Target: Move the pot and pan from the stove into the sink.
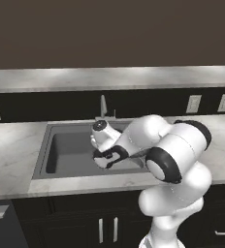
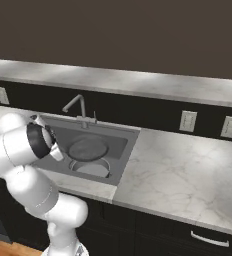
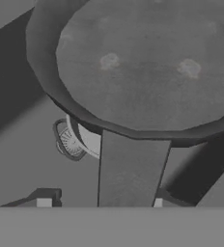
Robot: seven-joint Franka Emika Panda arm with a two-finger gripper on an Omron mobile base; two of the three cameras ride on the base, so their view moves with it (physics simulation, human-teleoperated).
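Both vessels are in the sink. In the right base view the pot sits at the near end of the dark basin, and the pan lies just beyond it, toward the faucet, its near edge seeming to overlap the pot's rim. The hand view looks down on the pan's shallow dish from close above, its flat handle running toward the camera, with the round drain showing beneath its rim on the basin floor.

The gripper hangs low inside the sink in the left base view. Its fingertips stand apart on either side of the handle, apparently not touching it, so the pan looks released rather than held.

As a judgement, the moving is essentially done: pot and pan are both in the basin, and the stove is out of sight. What seems left is only lifting the hand clear of the sink without nudging the pan's handle.
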